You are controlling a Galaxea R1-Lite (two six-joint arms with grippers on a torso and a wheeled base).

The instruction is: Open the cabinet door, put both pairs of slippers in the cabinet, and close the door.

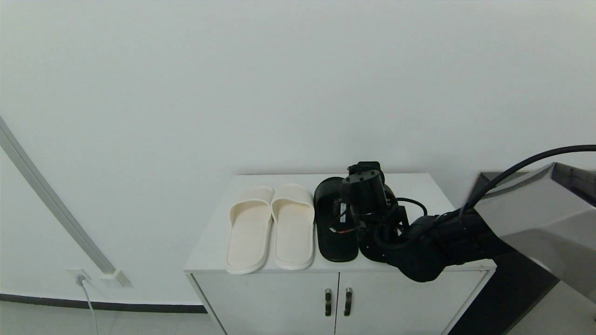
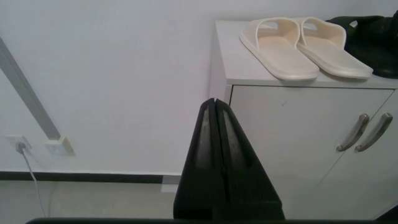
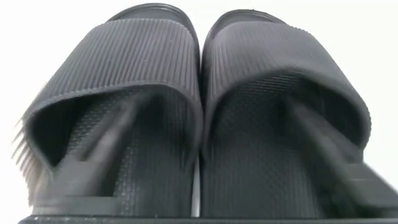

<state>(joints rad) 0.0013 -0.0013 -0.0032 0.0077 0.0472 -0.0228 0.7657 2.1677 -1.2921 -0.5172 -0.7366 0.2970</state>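
A white cabinet (image 1: 260, 298) stands against the wall with both doors closed, their two handles (image 1: 337, 301) side by side. On its top lie a cream pair of slippers (image 1: 270, 228) and, beside it, a black pair of slippers (image 1: 333, 232). My right gripper (image 3: 211, 109) is open over the black pair (image 3: 199, 124), one finger reaching into each slipper, with their adjoining inner walls between the fingers. My left gripper (image 2: 215, 124) is shut on nothing. It hangs in front of the cabinet's left corner, about level with the top, and the cream pair (image 2: 305, 46) lies beyond it.
The wall rises directly behind the cabinet top. A wall socket with a cable (image 1: 78, 277) and a slanted grey conduit (image 1: 46, 195) sit to the cabinet's left. The door handles (image 2: 364, 130) lie off to one side of the left gripper.
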